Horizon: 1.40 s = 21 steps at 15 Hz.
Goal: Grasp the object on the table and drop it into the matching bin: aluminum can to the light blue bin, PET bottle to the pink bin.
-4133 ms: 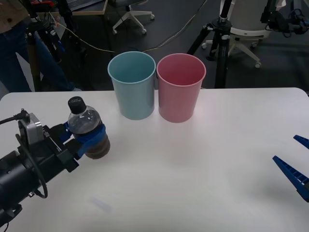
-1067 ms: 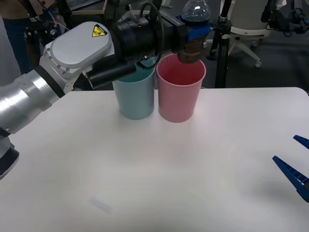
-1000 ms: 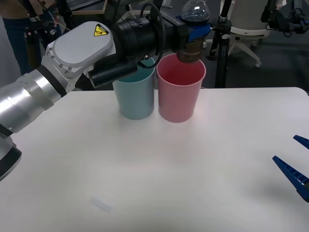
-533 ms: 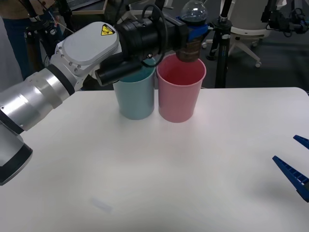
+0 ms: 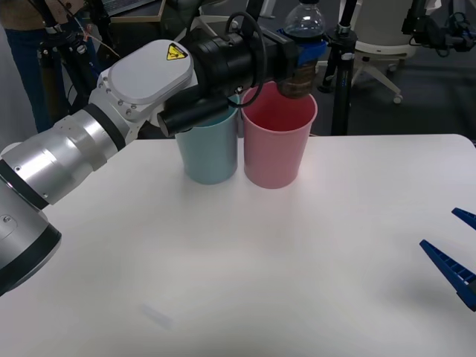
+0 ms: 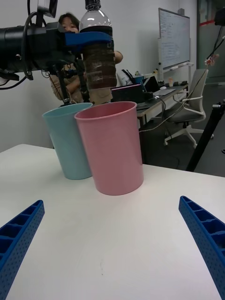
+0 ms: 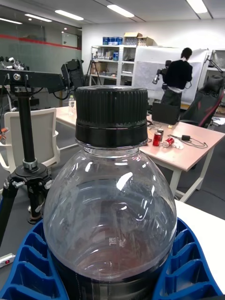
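Bottle (image 6: 99, 51) above pink bin (image 6: 113, 147)

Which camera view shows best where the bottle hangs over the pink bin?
The right wrist view: the bottle, upright in the left hand, hangs above the pink bin. The front view hides its middle; the left wrist view shows its cap and shoulders.

PET bottle (image 5: 301, 44): small, clear, black screw cap, dark brownish liquid in lower part; upright, off bench, clamped at mid-body between blue ribbed fingers (image 7: 28, 262) of left end effector (image 5: 300, 53), base hanging just above pink bin rim at its far side. Pink bin (image 5: 277, 137): tall tapered cup, rolled rim, upright on white bench (image 5: 297, 253). Light blue bin (image 5: 207, 149): same shape, upright, just beside pink bin on its left.
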Tool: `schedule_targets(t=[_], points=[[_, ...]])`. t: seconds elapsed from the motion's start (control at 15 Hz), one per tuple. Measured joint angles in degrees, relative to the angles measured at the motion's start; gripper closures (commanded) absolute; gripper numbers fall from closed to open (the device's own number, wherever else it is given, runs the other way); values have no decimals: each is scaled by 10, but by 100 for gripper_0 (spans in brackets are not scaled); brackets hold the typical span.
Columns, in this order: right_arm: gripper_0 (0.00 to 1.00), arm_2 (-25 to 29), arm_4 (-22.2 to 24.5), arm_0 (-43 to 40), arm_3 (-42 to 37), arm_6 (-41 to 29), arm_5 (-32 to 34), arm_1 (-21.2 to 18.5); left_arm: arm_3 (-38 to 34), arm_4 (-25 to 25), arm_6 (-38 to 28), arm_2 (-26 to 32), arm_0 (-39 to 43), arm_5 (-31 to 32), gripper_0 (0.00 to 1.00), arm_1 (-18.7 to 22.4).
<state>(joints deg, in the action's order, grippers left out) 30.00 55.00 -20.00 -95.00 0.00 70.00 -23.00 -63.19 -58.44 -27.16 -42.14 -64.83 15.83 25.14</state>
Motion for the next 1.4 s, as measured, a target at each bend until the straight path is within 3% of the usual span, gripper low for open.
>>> schedule_targets(t=[0.27, 0.33, 0.4, 0.53, 0.6, 1.4], points=[[0, 0, 0, 0, 0, 0, 0, 0, 0, -1, -1, 0, 0, -1, 97, 0], [0, 0, 0, 0, 0, 0, 0, 0, 0, -1, -2, 0, 0, -1, 72, 0], [0, 0, 0, 0, 0, 0, 0, 0, 0, 0, -4, 0, 0, -1, 41, 0], [0, 0, 0, 0, 0, 0, 0, 0, 0, 3, -4, 2, 0, -4, 6, 0], [0, 0, 0, 0, 0, 0, 0, 0, 0, 2, -3, 3, 0, -4, 0, 0], [0, 0, 0, 0, 0, 0, 0, 0, -1, 6, 17, 6, -6, -1, 0, 0]])
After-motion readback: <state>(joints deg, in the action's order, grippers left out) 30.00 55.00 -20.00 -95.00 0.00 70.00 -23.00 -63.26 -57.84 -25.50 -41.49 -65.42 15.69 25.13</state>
